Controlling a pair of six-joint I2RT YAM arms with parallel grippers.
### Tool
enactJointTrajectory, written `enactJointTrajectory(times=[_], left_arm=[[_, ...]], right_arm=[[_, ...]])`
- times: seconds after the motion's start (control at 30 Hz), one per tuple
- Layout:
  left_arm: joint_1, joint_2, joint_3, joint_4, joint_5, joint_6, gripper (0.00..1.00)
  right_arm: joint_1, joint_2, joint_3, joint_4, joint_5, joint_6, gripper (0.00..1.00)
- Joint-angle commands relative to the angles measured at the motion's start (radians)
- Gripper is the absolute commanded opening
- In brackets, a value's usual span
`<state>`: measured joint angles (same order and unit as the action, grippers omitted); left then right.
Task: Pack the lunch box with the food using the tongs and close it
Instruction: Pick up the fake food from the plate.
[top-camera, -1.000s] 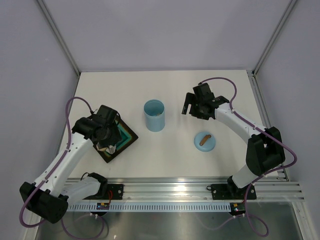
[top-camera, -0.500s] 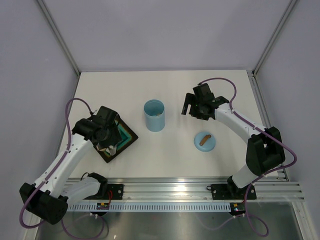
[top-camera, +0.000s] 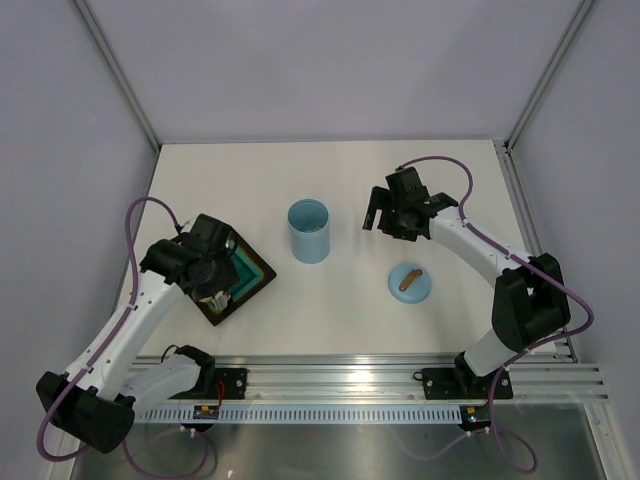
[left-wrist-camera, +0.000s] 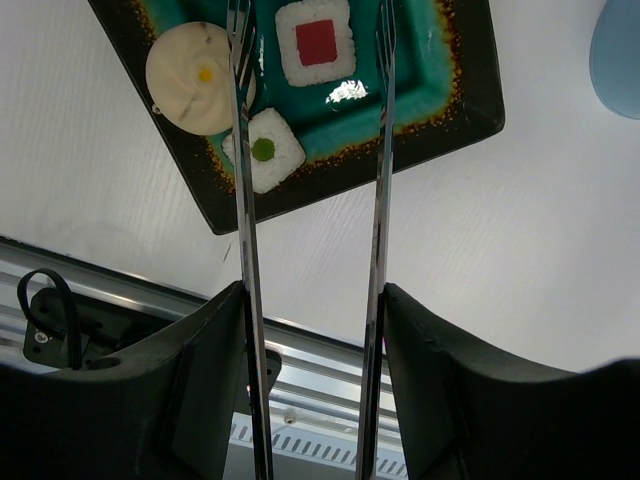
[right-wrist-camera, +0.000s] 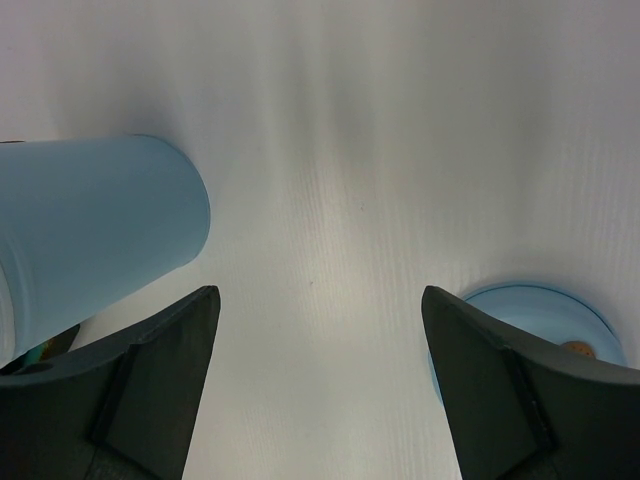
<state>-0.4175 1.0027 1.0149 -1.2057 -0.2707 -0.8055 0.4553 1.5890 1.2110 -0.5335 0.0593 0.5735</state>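
Near left of the desk (top-camera: 330, 320), left end effector (left-wrist-camera: 312, 295): half closed, its two fingers pressing the tongs (left-wrist-camera: 380, 200) from outside. We see the tongs' arms standing apart, with their tips out over the tray.
Tray (left-wrist-camera: 470, 110): a dark square with teal inside, lying at an angle by the left arm.
Food: three pieces show on the tray. A round beige dumpling (left-wrist-camera: 195, 65) has one tong tip crossing its edge. A white square with green centre (left-wrist-camera: 265, 150) lies just beside it. A white square with red centre (left-wrist-camera: 316, 42) sits between the two tips.
Lid (top-camera: 410, 282): blue, brown handle up, flat on the desk at the right and apart from the box.
Lunch box (top-camera: 308, 232): upright and uncovered at mid-desk; we cannot tell what is inside.
Right end effector (right-wrist-camera: 318, 295): wide open, holding nothing, hovering between lunch box and lid.
Step in hand: we judge it a pick, with the tongs lining up on the red-centred piece.
Next move: bring the tips down either side of that piece, squeeze gently, lift it and carry it to the box.
Change over the last second: the left wrist has slid slightly toward the near left; the right arm, box and lid are unmoved.
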Motion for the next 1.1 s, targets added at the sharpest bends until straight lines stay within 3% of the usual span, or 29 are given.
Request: enactJointTrajectory(times=[0.0,0.53,0.7,1.07], left_arm=[[0.002,-0.018,0.037,0.009,-0.036,-0.008,0.57],[0.003,0.016,-0.048,0.074,0.008,-0.008,0.56],[0.003,0.027,-0.073,0.098,0.013,-0.011,0.52],[0.003,0.007,0.046,0.063,0.025,0.020,0.27]], right_arm=[[0.006,-0.027,-0.002,0.033,-0.012,0.006,0.90],[0.006,-0.034,-0.011,0.032,-0.009,0.008,0.90],[0.006,-0.037,-0.008,0.030,-0.006,0.008,0.90],[0.006,-0.049,-0.021,0.033,0.001,0.012,0.90]])
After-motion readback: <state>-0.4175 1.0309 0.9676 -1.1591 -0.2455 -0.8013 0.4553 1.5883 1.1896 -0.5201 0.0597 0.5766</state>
